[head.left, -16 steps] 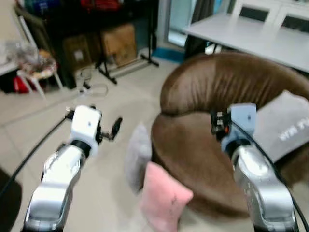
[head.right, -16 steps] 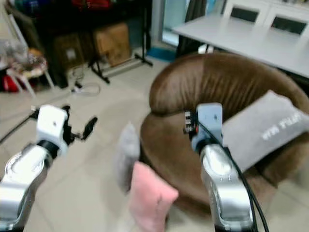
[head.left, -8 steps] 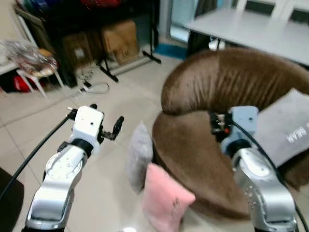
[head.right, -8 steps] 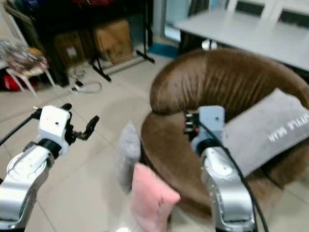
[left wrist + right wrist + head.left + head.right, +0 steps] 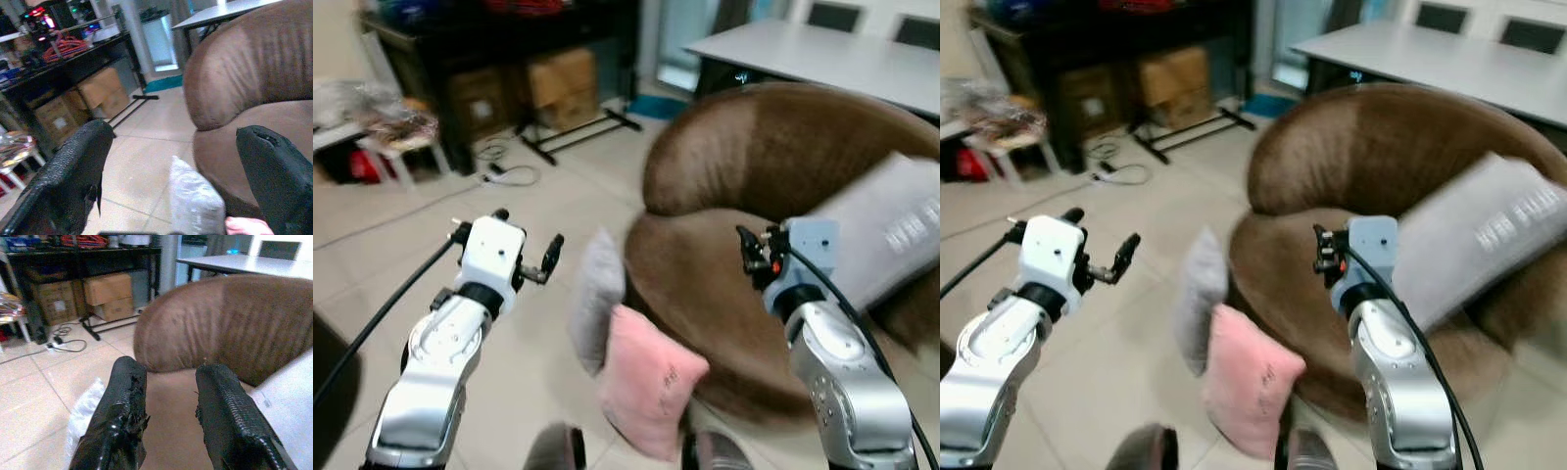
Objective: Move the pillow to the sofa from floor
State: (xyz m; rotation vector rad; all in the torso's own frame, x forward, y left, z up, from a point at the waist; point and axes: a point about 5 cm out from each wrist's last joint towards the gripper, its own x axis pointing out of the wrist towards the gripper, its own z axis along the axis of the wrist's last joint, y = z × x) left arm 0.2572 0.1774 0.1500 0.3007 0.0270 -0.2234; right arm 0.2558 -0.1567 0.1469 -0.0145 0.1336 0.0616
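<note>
A pink pillow [image 5: 651, 382] stands on the tiled floor, leaning against the front of the round brown sofa [image 5: 773, 166]. A grey pillow [image 5: 597, 299] stands on the floor just behind it, also against the sofa. Another grey pillow [image 5: 891, 230] with white lettering lies on the sofa seat. My left gripper [image 5: 527, 235] hangs open above the floor, left of the two floor pillows, holding nothing. Over the seat's front, my right gripper [image 5: 751, 252] is open with a narrow gap and nothing between its fingers [image 5: 122, 421]. The left wrist view shows the grey floor pillow [image 5: 193, 203] between wide-spread fingers [image 5: 73, 181].
A dark shelf with cardboard boxes [image 5: 558, 78] stands at the back left, with a black stand's legs [image 5: 578, 132] and cables [image 5: 514, 174] on the floor before it. A white table [image 5: 822, 54] is behind the sofa. My feet [image 5: 558, 450] are near the pink pillow.
The camera has tilted down and drawn closer, so my feet now show at the bottom. Both grippers have moved lower; the pillows have not moved.
</note>
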